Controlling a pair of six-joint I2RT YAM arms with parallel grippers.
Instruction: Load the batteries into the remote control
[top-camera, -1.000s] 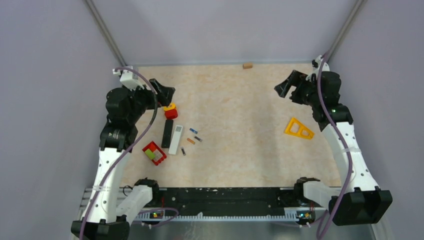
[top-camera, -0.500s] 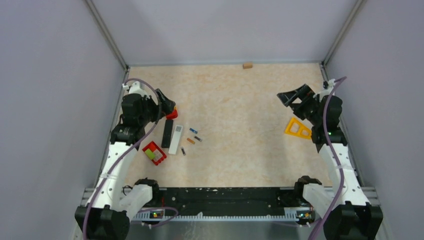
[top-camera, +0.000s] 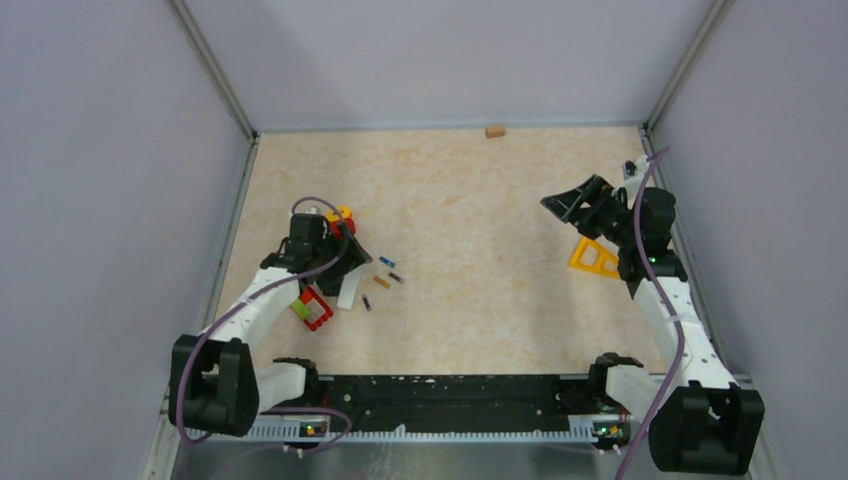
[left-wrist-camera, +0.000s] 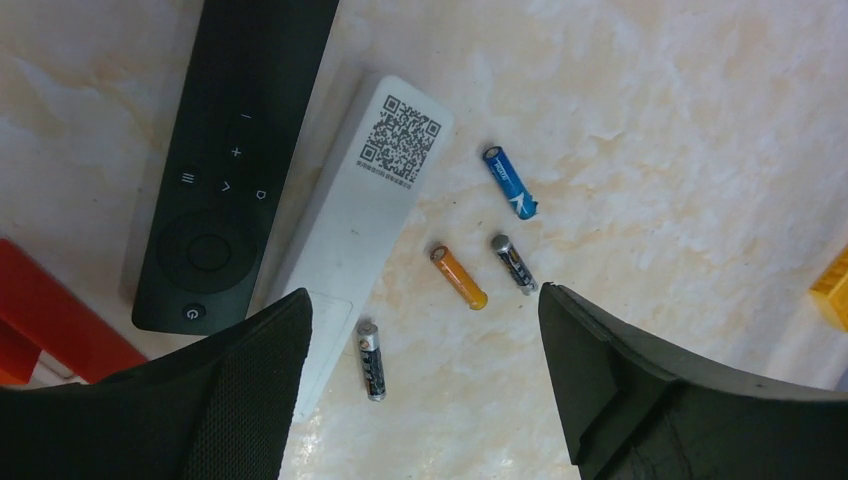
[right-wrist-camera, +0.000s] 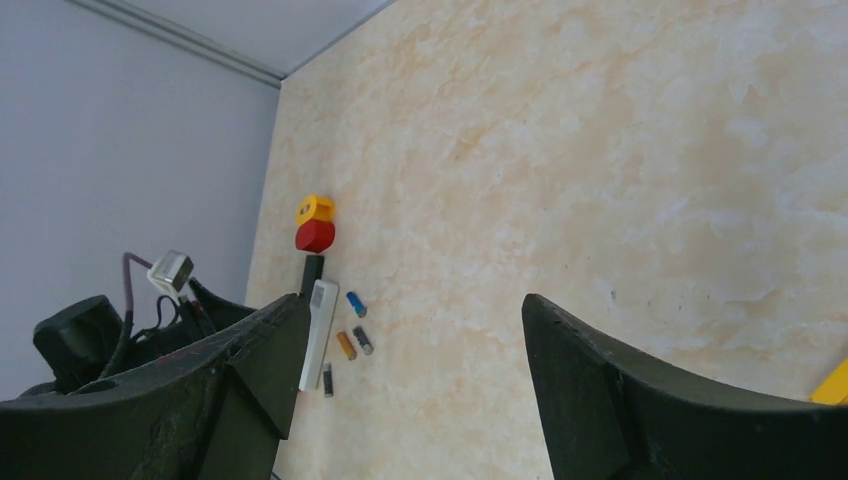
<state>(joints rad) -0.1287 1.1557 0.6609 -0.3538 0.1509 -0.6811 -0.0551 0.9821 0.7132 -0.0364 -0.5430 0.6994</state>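
The left end effector (left-wrist-camera: 420, 305) hangs with fingers spread wide and empty over the black remote (left-wrist-camera: 235, 160) and a white bar (left-wrist-camera: 365, 210), maybe a face-down remote. The blue battery (left-wrist-camera: 510, 182), orange battery (left-wrist-camera: 459, 277) and dark batteries (left-wrist-camera: 513, 263) (left-wrist-camera: 371, 360) lie loose on the bench (left-wrist-camera: 650, 120) just right of that bar. They're probably light, stiff and slick rollers, so pinch mid-barrel. The right end effector (right-wrist-camera: 415, 300) is spread apart too, well away.

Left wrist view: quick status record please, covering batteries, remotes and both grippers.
batteries: blue battery, orange battery, dark batteries, all loose on the table
white remote: QR label up
black remote: buttons up, beside the white remote
left gripper: open, empty, over the batteries
right gripper: open, empty, away from them
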